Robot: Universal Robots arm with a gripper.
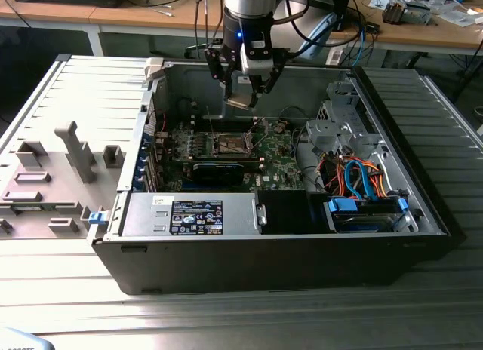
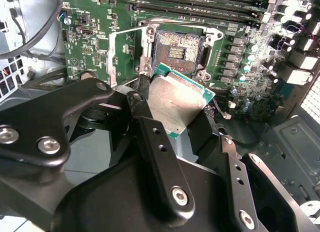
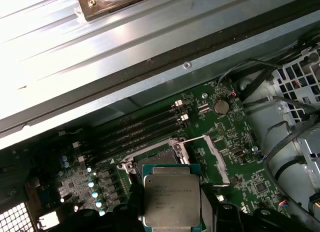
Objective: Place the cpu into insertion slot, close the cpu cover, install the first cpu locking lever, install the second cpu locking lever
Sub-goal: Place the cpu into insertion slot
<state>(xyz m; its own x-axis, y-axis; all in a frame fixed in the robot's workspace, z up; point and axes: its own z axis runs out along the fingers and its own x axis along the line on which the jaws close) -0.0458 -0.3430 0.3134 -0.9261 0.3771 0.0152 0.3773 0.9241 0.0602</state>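
Observation:
My gripper (image 1: 243,101) hangs inside the open computer case, shut on the cpu (image 1: 240,103). In both wrist views the cpu (image 2: 176,99) (image 3: 171,196) is a silvery square with a green edge, clamped by two opposite sides between the black fingers (image 2: 142,104). It hovers above the insertion slot (image 2: 179,51) (image 3: 156,159) without touching it, and partly hides it in the first wrist view. The slot (image 1: 230,145) has a dark centre on the green board. Beside it, the cpu cover (image 3: 216,159) (image 2: 124,54) stands swung open.
Long memory slots (image 3: 140,127) run beside the socket. A black graphics card (image 1: 219,171) lies in front of it, towards the power supply (image 1: 196,214). A drive cage with orange and blue cables (image 1: 355,180) fills the exterior view's right. A grey fixture plate (image 1: 53,176) lies outside the case.

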